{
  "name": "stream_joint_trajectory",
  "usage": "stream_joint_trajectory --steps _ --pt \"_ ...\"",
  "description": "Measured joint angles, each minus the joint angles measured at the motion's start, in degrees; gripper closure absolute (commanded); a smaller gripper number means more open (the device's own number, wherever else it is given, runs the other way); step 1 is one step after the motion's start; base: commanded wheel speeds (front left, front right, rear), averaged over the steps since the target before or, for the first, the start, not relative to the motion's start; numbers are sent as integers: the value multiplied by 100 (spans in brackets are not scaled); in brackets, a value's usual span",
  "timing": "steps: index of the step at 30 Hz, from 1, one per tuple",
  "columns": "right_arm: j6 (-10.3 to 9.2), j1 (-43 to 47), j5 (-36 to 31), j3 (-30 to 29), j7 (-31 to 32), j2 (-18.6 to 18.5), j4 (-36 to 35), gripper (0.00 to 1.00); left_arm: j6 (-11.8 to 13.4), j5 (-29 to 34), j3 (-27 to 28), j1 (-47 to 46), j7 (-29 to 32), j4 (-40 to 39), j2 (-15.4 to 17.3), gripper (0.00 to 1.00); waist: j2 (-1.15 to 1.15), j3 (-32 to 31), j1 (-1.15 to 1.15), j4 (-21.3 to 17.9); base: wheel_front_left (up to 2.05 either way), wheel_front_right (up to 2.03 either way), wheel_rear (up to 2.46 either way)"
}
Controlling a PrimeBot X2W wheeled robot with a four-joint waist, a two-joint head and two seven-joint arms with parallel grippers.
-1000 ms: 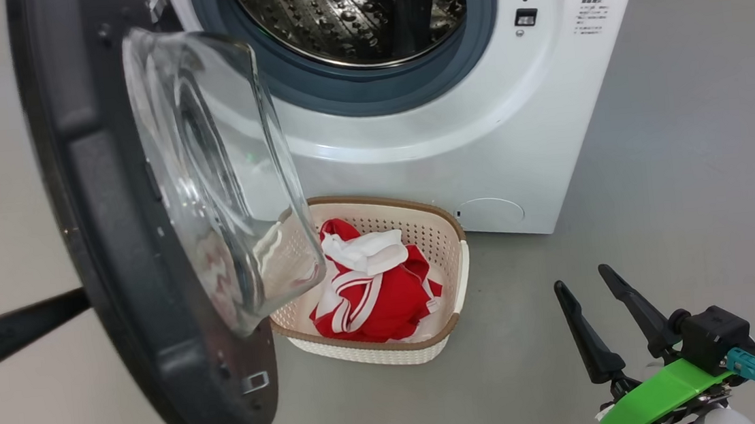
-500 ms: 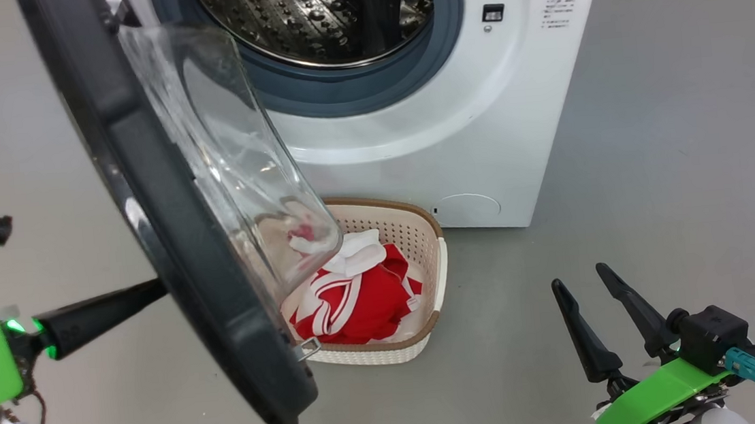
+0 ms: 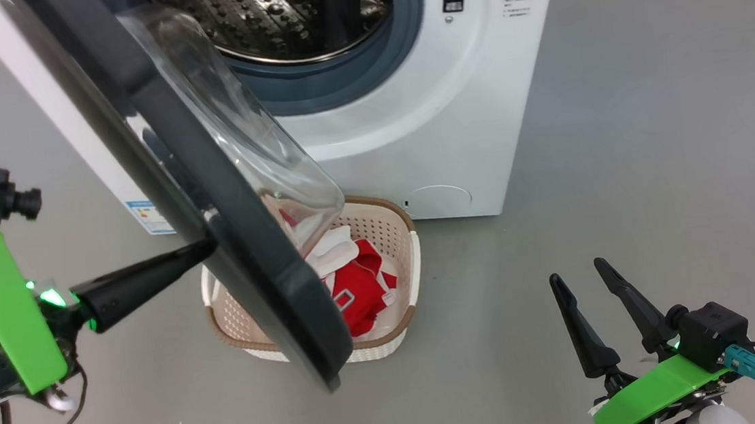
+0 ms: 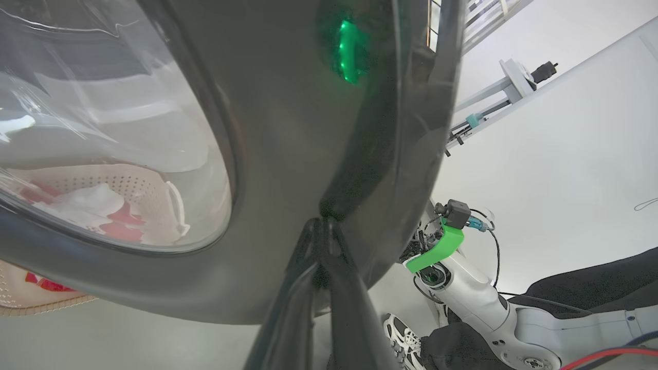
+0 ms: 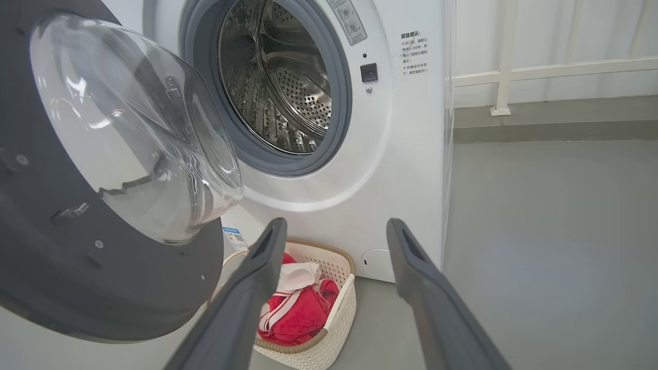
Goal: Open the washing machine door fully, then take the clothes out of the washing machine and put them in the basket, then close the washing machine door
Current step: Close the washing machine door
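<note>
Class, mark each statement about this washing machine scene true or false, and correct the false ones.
1. The red clothes lie in the basket. True.
2. The washing machine door is shut. False: it stands open.
3. The right gripper holds a garment. False: it is open and empty.
4. The left gripper, shut, touches the door's dark outer rim. True.
5. The basket stands on top of the washing machine. False: it stands on the floor in front of it.

Half of basket, clothes hidden behind door; washing machine top cropped; panel text too small to read.
</note>
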Motion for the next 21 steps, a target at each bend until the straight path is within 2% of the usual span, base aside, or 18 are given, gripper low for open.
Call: stream_joint_trajectory --steps 14,21 --pt "0 -37 -8 -41 0 89 -41 0 0 137 -458 -344 -660 -23 -16 100 0 181 0 -437 0 0 0" --pt "0 -148 -8 -60 0 169 -66 0 0 280 -636 -534 -1080 182 105 100 0 236 0 -695 0 0 0"
